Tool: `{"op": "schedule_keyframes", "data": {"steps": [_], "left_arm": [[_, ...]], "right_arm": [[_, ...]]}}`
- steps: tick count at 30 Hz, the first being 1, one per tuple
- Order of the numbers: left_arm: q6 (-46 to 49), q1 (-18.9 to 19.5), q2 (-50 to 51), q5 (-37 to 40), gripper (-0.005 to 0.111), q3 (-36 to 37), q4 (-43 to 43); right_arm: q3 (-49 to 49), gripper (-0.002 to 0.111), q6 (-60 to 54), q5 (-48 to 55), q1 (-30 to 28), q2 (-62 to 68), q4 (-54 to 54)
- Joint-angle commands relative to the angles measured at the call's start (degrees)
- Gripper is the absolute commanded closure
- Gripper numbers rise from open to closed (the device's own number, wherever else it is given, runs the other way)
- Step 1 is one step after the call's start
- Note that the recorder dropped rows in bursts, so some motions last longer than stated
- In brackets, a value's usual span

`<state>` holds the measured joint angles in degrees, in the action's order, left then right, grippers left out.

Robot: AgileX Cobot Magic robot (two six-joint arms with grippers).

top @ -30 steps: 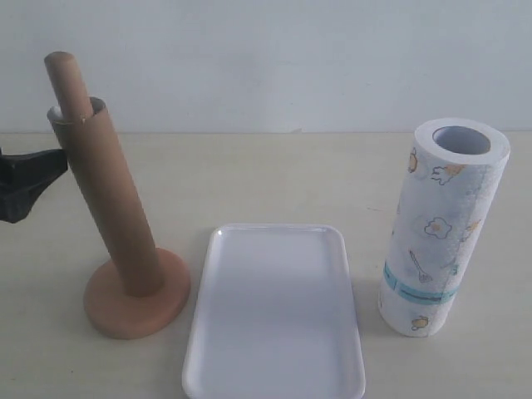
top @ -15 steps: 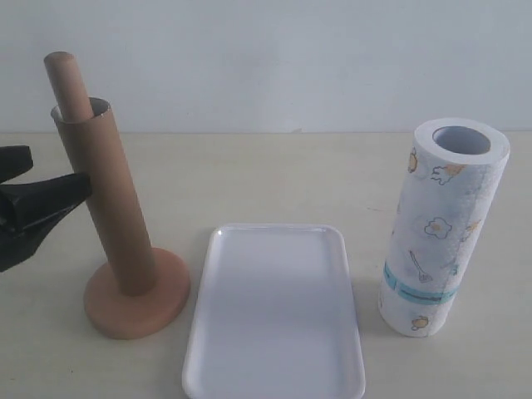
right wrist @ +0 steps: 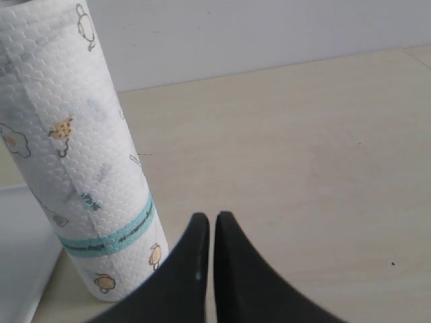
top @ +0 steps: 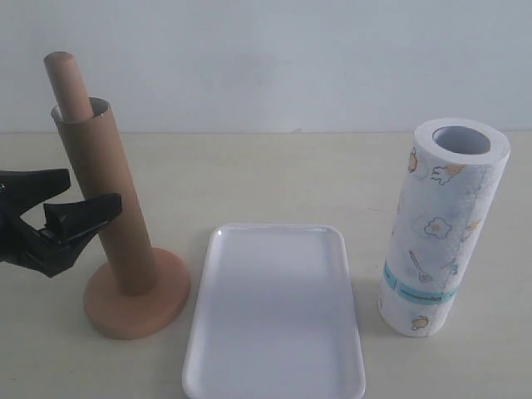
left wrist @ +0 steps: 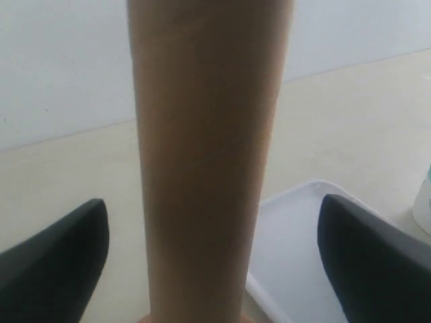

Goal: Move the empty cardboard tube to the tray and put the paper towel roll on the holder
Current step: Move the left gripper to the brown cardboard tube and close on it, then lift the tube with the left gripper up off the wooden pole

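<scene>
So, empty cardboard tube (top: 104, 195): stood sleeved over the rod (top: 66, 79) of the holder (top: 125, 316), leaning slightly; not yet on the tray (top: 274, 316).
Holder: on the tabletop (top: 274, 174), just beside the tray on the left arm's side.
Left hand (top: 93, 189): released, fingers spread either side of the tube at about mid-height. Likely lined up that way to pinch the tube and draw it up off the rod.
Paper towel roll (top: 436, 233): upright on the tray's other side, near it, not touching. Hollow centre faced up, which should suit lowering it onto the rod.
Right hand (right wrist: 205, 235): clenched on nothing, well above the tabletop, near the roll on its side away from the tray. Judged idle until the rod is free.
Tray: bare, between holder and roll; probably central so either arm reaches it.
Exterior view only: rod top poking out above the tube, base disc, tube's lean, whole layout.
Left wrist view only: clear gaps between each finger and the tube wall, so no contact.
Right wrist view only: right hand itself, fingers pressed together, apart from the roll.
</scene>
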<state>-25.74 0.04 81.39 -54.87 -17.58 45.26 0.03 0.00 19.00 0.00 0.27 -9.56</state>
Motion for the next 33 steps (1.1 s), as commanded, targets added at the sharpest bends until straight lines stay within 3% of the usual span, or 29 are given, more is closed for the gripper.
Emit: {"op": "schedule_keyframes", "data": {"steps": [1,6,10,17,26,29,33], "left_arm": [[3.96,0.02,3.92,-4.33,0.027,0.26,-0.88],[9.04,0.02,8.27,-10.09,0.027,0.26,-2.85],[11.15,0.02,10.41,-10.22,0.03,0.15,-5.12],[14.28,0.02,11.04,-10.35,0.065,0.15,-5.44],[13.77,0.02,11.04,-14.91,0.095,0.15,-5.44],[12.49,0.02,10.94,-15.09,0.103,0.15,-5.44],[12.01,0.02,9.49,-15.09,0.103,0.15,-5.73]], "right_arm": [[-0.03,0.106,0.0,-0.37,0.0,-0.27,-0.09],[-0.03,0.106,0.0,-0.37,0.0,-0.27,-0.09],[-0.03,0.106,0.0,-0.65,0.03,-0.27,-0.09],[-0.03,0.106,0.0,-0.5,0.03,-0.27,-0.09],[-0.03,0.106,0.0,-0.5,0.03,-0.27,-0.09],[-0.03,0.106,0.0,-0.5,0.03,-0.27,-0.09],[-0.03,0.106,0.0,-0.5,0.03,-0.27,-0.09]]}}
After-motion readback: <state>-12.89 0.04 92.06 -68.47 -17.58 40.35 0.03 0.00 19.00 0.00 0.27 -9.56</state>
